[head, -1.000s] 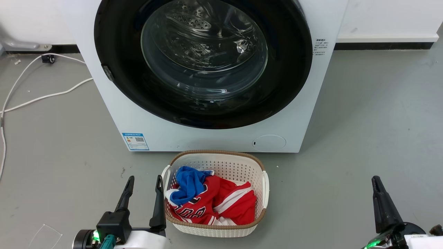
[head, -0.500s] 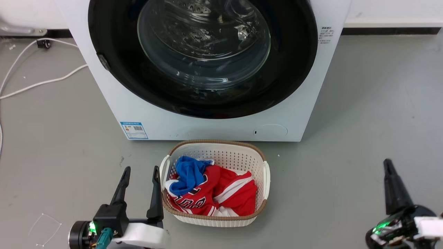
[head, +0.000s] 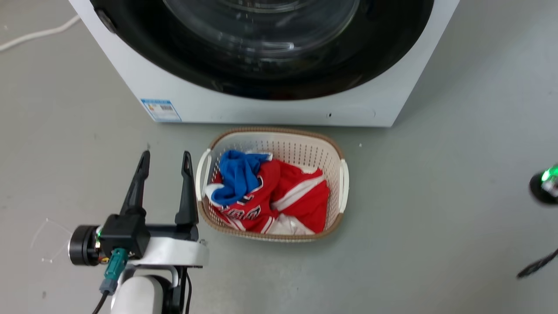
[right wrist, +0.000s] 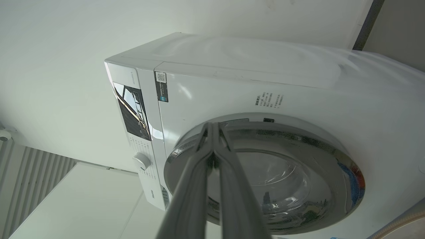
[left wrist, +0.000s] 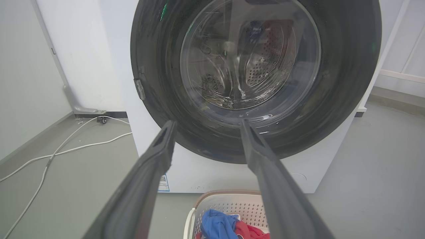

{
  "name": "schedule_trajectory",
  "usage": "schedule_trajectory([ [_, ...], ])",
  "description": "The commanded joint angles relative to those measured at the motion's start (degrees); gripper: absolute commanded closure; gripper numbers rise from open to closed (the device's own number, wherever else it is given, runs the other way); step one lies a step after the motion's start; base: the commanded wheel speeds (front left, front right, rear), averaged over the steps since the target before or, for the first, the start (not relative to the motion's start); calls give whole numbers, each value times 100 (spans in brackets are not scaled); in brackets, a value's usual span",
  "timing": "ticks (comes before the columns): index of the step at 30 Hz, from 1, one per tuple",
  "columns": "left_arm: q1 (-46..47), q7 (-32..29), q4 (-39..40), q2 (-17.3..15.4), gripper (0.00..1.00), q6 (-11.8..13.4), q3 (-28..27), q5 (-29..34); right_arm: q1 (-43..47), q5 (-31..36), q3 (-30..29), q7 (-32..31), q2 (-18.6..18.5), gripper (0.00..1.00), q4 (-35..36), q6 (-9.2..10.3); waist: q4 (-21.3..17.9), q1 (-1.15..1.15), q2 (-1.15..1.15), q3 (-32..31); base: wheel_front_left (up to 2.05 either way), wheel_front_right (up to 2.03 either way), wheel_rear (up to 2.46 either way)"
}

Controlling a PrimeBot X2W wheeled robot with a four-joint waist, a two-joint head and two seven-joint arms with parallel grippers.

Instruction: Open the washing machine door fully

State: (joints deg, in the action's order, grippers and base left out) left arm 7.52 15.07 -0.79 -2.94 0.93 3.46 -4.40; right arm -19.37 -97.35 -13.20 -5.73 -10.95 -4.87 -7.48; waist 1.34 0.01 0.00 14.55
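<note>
Change since 0.5 s ago: the head camera has tipped downward, so the washing machine (head: 261, 112) now shows just its lower front at the top of the head view, and the laundry basket (head: 279, 131) sits higher in the picture. The right arm's dark finger has left the lower right corner. A dark wrist part with a green light now sits at the right edge.

Item 1, washing machine door (head: 270, 85): glossy black ring round a clear glass bowl, lying closed against the white front.

Item 2, left gripper (head: 165, 156): fingers (head: 137, 187) spread wide apart, empty and touching nothing. It stands over the grey floor (head: 436, 218) just left of the basket's handle. In the left wrist view its tips point at the lower half of the door, well short of it.

Item 3, right gripper (right wrist: 212, 127): fingers (right wrist: 196, 172) pressed together at the tips, nothing between them, aimed at the door's rim. Contact with the door cannot be told.

Item 4, basket: white, brown-rimmed, holding red clothes (head: 296, 196) and a blue cloth (head: 237, 174). It is on the floor before the machine.
</note>
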Motion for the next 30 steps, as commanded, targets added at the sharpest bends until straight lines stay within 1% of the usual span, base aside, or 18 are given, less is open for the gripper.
schedule_trajectory([
  [1,145,16,46,11,0,-25,-24,31,-355,18,-18,-99,-148,100,-92,-2,36,-1,0,420,0,0,0],
  [10,684,16,259,10,0,-90,-66,41,-2219,155,303,-721,-840,100,-979,-2,132,-1,0,1361,0,0,0],
  [18,957,16,335,10,0,-119,-57,-15,-3549,390,806,-1243,-1262,100,-1815,-2,257,-1,0,1856,0,0,0],
  [22,1003,16,339,10,0,-94,-12,-47,-4027,539,1094,-1491,-1365,100,-2142,-2,319,-1,0,1982,0,0,0],
  [30,1104,16,345,10,0,-52,81,-95,-4832,837,1607,-1881,-1348,100,-2598,-2,429,-1,0,2147,0,0,0],
])
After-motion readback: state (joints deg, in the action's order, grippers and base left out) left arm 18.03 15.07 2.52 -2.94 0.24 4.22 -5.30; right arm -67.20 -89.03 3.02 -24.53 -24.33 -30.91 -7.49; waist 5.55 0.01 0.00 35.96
